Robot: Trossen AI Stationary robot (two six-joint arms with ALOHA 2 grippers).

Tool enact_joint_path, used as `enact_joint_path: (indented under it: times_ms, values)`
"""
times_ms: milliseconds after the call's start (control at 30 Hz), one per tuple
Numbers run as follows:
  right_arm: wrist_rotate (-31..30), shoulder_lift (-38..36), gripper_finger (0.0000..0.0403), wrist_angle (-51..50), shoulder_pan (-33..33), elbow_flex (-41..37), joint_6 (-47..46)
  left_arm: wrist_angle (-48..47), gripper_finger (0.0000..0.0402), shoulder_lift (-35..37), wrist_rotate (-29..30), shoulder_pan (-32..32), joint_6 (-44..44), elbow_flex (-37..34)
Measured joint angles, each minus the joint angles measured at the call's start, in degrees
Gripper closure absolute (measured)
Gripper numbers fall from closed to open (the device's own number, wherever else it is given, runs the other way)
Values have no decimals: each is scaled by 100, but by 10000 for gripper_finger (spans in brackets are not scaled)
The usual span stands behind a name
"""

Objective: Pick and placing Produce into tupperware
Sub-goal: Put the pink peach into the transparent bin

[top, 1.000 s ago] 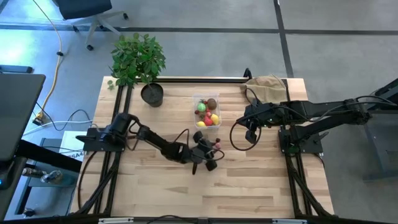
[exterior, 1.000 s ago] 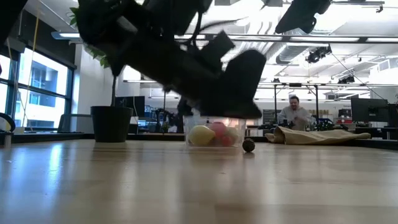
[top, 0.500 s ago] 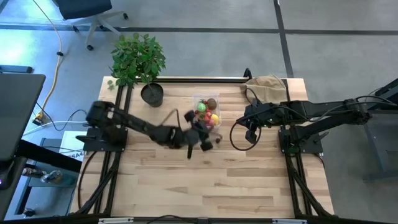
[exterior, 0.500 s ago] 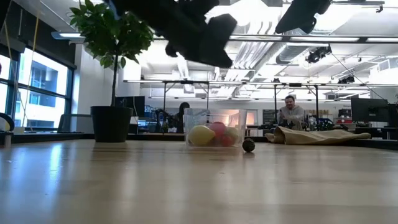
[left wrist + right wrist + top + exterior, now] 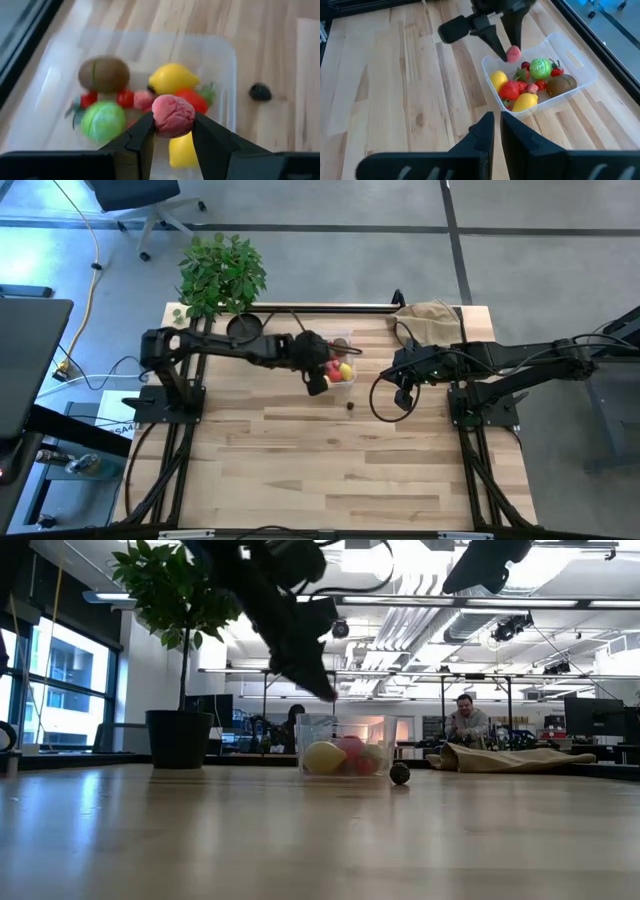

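The clear tupperware stands at the table's far middle. It holds a brown kiwi, a green round one, yellow lemons and red berries. My left gripper hangs just above the tub's near side, shut on a pink berry-like piece. A small dark round piece lies on the table near the tub. My right gripper is shut, raised over the table's right side and holding nothing. My left gripper pinches the pink piece by its two opposite sides between its two fingertips. The fingers slant down from the table's left. The piece is lifted clear, above the produce in the tub.
A black pot with a leafy plant stands at the far left. A tan paper bag lies at the far right corner. People sit in the room beyond the table. Bare wood fills the near half.
My left gripper has risen from the table's middle and swung toward the far edge until it is over the tupperware, tipping and rolling on the way. It has kept its hold on the pink piece. The dark round piece has stayed on the table.
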State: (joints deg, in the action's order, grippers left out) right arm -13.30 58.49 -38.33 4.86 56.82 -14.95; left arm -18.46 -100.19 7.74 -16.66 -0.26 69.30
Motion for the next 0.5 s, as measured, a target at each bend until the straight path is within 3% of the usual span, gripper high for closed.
enact_joint_path:
  times_ms: [233, 500]
  values:
    - [0, -2, 379, 0, 2, 0, 2, -856, 290, -530, -211, -114, 225, 688]
    - [0, -2, 379, -1, 2, 1, 1, -942, 289, -986, -525, -146, 349, 945]
